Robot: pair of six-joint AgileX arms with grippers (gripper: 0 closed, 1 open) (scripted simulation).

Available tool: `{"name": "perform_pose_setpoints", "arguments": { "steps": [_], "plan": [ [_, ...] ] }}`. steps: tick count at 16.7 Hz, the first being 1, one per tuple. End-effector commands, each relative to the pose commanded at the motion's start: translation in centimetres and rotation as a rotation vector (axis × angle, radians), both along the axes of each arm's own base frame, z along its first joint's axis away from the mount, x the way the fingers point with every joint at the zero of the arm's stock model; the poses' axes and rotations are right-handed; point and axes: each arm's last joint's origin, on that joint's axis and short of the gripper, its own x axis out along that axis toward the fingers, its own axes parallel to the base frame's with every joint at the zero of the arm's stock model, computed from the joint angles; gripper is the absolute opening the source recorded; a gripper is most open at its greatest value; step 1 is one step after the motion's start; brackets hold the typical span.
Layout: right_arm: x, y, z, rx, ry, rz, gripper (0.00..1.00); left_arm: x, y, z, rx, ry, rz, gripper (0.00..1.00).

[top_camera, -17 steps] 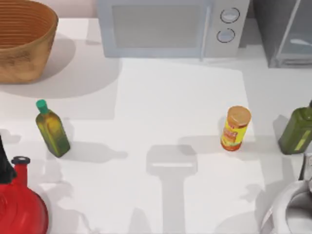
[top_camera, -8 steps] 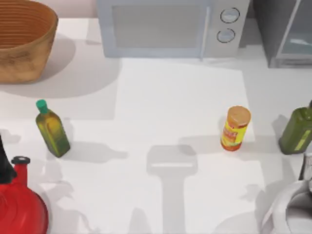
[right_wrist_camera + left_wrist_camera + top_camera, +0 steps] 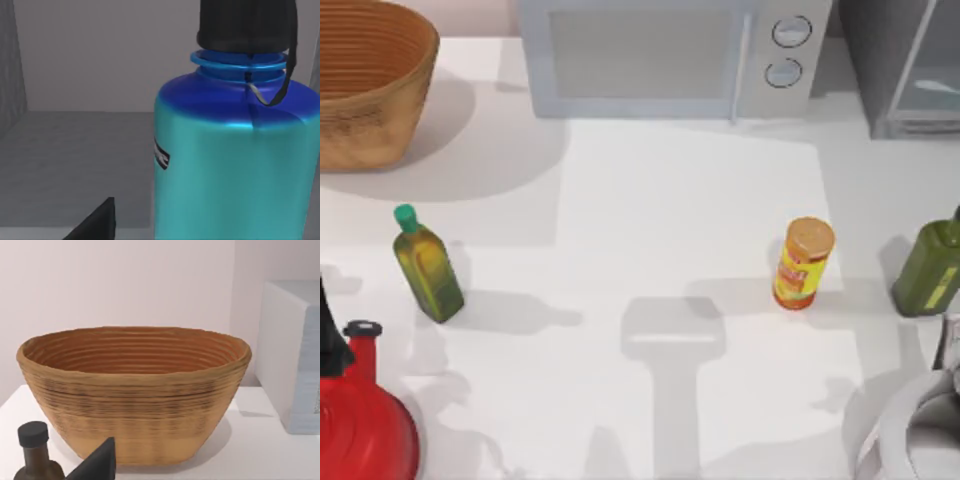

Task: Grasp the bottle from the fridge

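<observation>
The bottle (image 3: 235, 150) is round and blue with a black cap. It stands upright and very close in the right wrist view, on the grey floor of a grey-walled compartment. A dark tip of my right gripper (image 3: 95, 225) shows beside the bottle, apart from it. In the top view the fridge (image 3: 900, 60), dark grey with a pale-framed glassy door panel, stands at the back right corner. A dark tip of my left gripper (image 3: 100, 465) shows in the left wrist view, facing the wicker basket (image 3: 135, 390).
On the table are a wicker basket (image 3: 370, 80) back left, a grey microwave (image 3: 660, 55) back centre, an olive-yellow bottle (image 3: 425, 265) left, a yellow can (image 3: 803, 263), a dark green bottle (image 3: 928, 265) right, a red kettle (image 3: 360, 420) front left and a silver kettle (image 3: 915, 430) front right.
The reflection on the fridge's door panel shifts slightly across the top views. Nothing on the table has moved.
</observation>
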Motion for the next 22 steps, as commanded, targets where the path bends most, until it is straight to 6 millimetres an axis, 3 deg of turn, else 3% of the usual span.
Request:
{"name": "perform_pose_setpoints", "arguments": {
  "steps": [4,11,16,22],
  "plan": [
    [0.3,-0.1,0.0,0.000,0.001,-0.001,1.00,0.0,0.0,0.0,0.000,0.000,0.000,1.00],
    [5.5,-0.1,0.0,-0.001,-0.003,0.000,1.00,0.0,0.0,0.0,0.000,0.000,0.000,1.00],
    [6.0,-0.1,0.0,0.000,0.000,0.000,1.00,0.0,0.0,0.0,0.000,0.000,0.000,1.00],
    [6.0,-0.1,0.0,0.000,0.000,0.000,0.55,0.0,0.0,0.0,0.000,0.000,0.000,1.00]
  ]
}}
